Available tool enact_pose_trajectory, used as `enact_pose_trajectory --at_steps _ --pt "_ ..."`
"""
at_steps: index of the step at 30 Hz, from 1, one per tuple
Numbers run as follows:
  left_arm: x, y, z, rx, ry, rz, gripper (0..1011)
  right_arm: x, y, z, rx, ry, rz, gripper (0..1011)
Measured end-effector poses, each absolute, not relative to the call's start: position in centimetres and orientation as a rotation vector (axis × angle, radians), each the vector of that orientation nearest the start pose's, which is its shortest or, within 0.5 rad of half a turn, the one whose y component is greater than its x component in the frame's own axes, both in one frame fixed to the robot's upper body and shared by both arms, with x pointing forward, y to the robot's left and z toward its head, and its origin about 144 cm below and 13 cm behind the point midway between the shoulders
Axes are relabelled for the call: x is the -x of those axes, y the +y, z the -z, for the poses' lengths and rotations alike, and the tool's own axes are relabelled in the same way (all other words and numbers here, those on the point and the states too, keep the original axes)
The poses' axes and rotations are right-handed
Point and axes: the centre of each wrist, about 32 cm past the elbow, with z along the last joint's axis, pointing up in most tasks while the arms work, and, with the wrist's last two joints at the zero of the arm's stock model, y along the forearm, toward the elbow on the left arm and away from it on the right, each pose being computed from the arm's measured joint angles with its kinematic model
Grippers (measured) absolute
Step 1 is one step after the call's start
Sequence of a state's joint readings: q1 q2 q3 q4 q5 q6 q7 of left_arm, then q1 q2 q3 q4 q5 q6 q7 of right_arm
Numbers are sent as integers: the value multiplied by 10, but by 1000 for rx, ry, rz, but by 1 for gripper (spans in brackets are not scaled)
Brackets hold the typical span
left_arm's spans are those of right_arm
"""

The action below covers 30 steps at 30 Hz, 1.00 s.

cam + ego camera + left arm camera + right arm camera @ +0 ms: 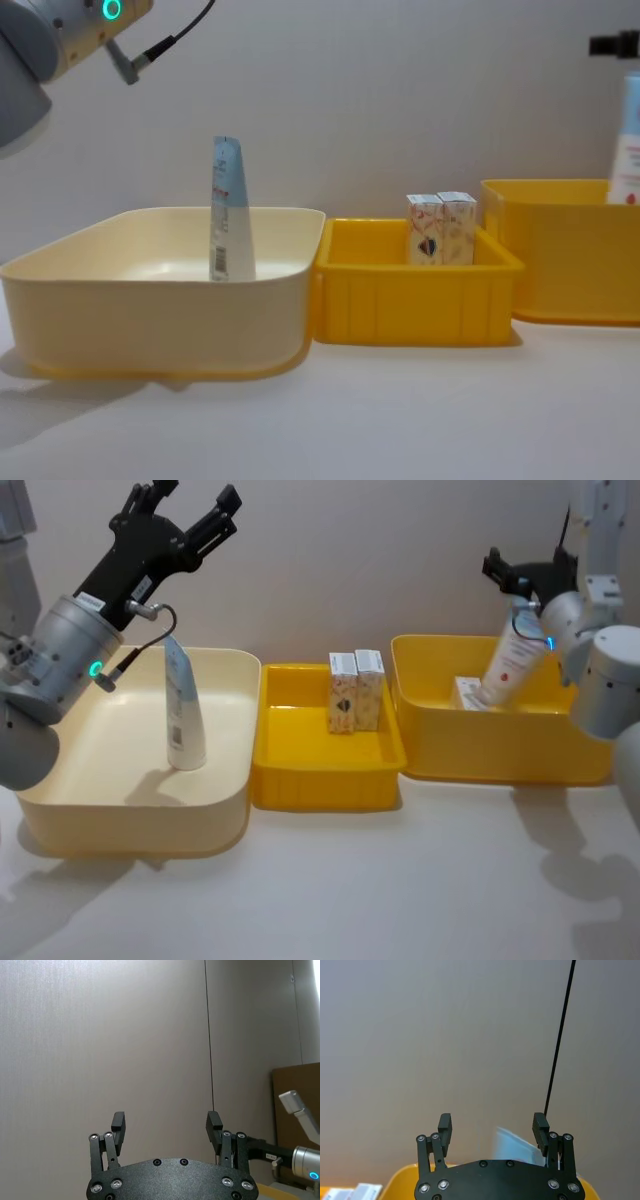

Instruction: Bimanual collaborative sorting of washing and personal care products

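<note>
Cream bin (225, 810), nearest me on my left: holds one slim squeeze tube (184, 715), light blue and white, standing on its cap with the crimped end up, long axis vertical, clear of the bin walls.

Small yellow bin (300, 790), centre: I count two printed cartons (356, 689), upright, touching side by side near the back wall.

Deep yellow bin (500, 760), on my right: one wide squeeze tube (512, 662), white with red marks, cap end down inside the bin, long axis leaning, top tipped toward the right arm. A flat white carton (466, 692) lies beside its base; whether they touch I cannot tell.

Left gripper (190, 518): raised above and behind the cream bin, pointed up toward the wall, jaws spread wide, nothing between them. The slim tube stands below and in front of it, well apart.

Right gripper (520, 578): raised over the deep yellow bin, jaws wide apart, nothing clamped. The wide tube's top is just beside its fingertips, slightly below them.

Judgement: each tube sits in a bin under its own arm, the right arm much closer to its tube. Any regrasp would mean tipping the jaws down onto an upright or leaning long axis.
</note>
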State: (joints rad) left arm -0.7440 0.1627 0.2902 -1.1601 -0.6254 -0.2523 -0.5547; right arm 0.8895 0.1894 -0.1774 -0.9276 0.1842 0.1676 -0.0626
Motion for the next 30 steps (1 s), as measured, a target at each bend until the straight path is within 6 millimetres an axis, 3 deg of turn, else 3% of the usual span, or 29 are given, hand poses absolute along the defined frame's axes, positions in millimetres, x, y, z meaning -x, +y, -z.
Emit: enact_pose_trajectory --at_steps 14,30 --pt "-634 213 -1318 564 -265 -783 1003 -641 -268 -1352 -153 -242 1573 1001" --pt "-634 213 -1318 564 -264 -783 1003 -628 -266 -1360 -211 -291 1561 1001"
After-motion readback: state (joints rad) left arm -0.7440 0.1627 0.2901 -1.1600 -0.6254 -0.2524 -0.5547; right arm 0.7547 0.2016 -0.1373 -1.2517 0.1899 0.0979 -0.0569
